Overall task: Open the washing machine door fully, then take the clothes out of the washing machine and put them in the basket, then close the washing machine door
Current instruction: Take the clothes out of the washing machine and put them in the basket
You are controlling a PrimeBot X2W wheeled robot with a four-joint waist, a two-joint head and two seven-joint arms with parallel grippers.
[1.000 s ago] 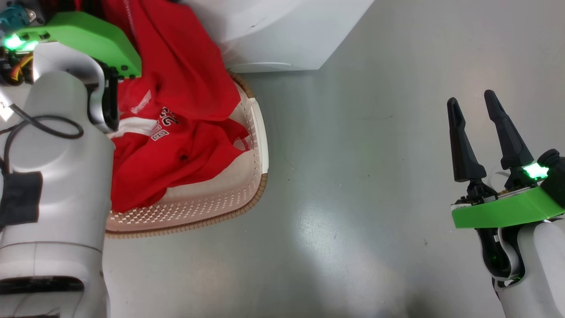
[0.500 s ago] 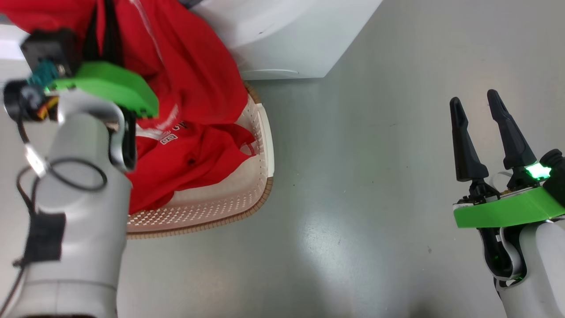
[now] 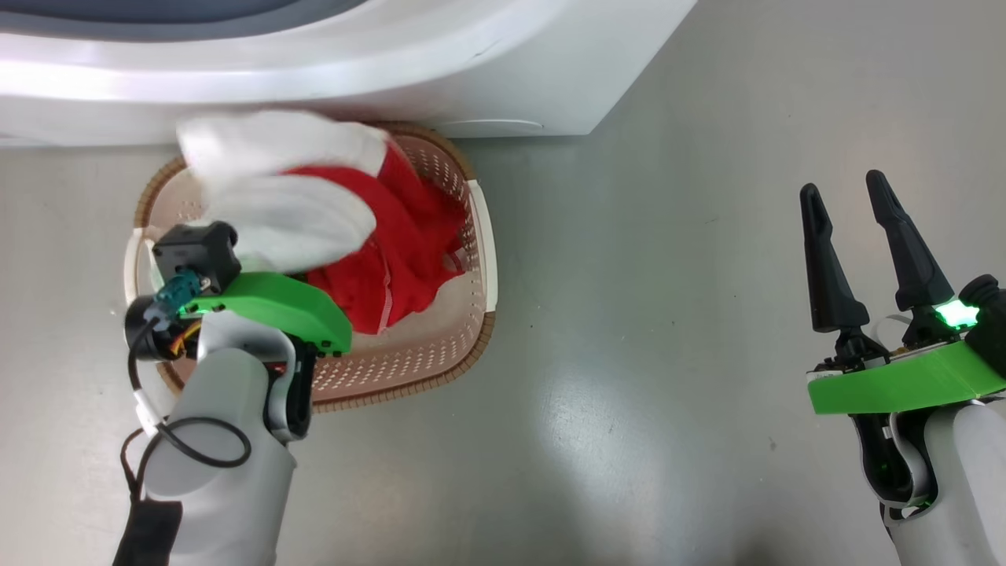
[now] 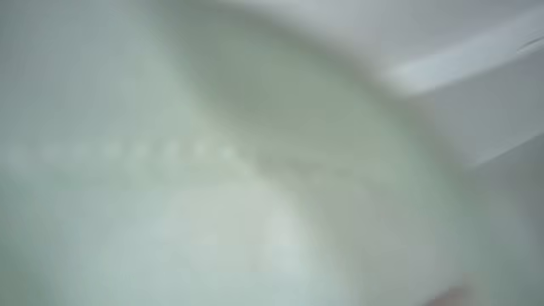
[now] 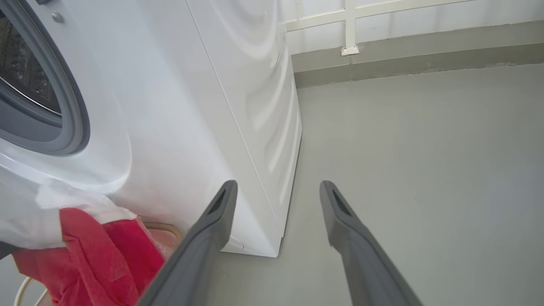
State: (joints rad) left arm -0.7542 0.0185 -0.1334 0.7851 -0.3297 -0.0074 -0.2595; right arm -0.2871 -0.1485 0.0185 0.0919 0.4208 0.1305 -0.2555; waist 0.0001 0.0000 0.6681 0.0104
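Observation:
The cream perforated basket [image 3: 471, 236] with its brown rim stands on the floor against the front of the white washing machine [image 3: 503, 71]. The clothes [image 3: 401, 228] lie heaped in it, red mesh fabric below and a white part [image 3: 275, 189] on top; the right wrist view shows the clothes [image 5: 97, 250] too. My left arm's green wrist [image 3: 271, 303] hangs over the basket's near side, with its fingers hidden under the white fabric. The left wrist view is a pale blur. My right gripper [image 3: 845, 189] is open and holds nothing, well to the right above the floor. The door is out of view.
The washer's grey gasket and dark drum opening [image 5: 38, 97] show at the left of the right wrist view. Grey floor [image 3: 644, 275] stretches between the basket and my right arm. A low wall with a white frame [image 5: 348, 29] runs behind the machine.
The head view has shifted, showing more of the washer front. My left arm came down over the basket, and the red clothes that hung from above now lie heaped inside it.

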